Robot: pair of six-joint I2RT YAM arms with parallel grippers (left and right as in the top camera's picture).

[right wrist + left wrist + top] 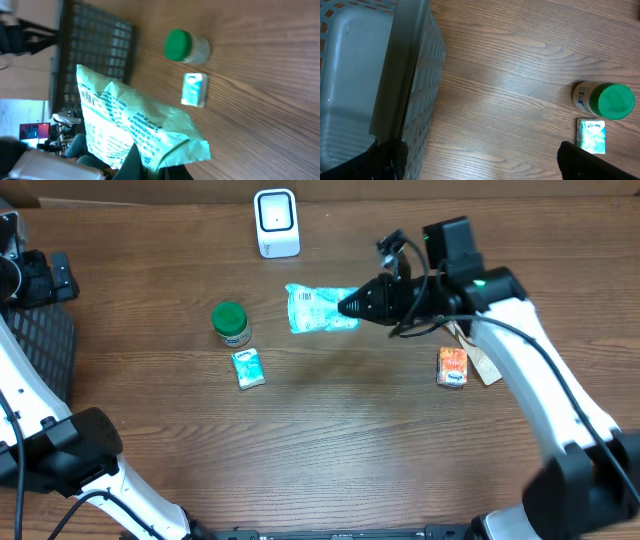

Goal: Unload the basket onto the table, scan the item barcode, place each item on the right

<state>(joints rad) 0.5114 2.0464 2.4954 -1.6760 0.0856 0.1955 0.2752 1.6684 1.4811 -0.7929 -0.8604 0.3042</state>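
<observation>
Table (330, 440): I see a brown wood top, and everything sits on it.
Basket (350, 75): it is grey with holes in its walls. It stands at the left edge of the table, right under my left arm.
Right gripper (350, 307): it reaches across from the right side. Its jaws are pinched tight on one end of the bag.
Left gripper (480, 165): it hangs over the basket rim. Its jaws are spread wide with nothing in them. I see one black finger (385, 160) low at each side of the wrist view.
Bag (318, 310): this is the thing to scan. It is pale green and crinkly, with dark print on it. It is held up off the table by its right end. It is near the scanner, on the side closer to me, and to the right of the jar.
Scanner (276, 223): a small white box, standing at the far edge of the table.
Jar (231, 324): it is clear with a green lid, left of the bag and apart from it.
Orange pack (452, 367): it lies flat beside my right arm.
Blue pack (248, 368): it lies flat, just beside the jar.
</observation>
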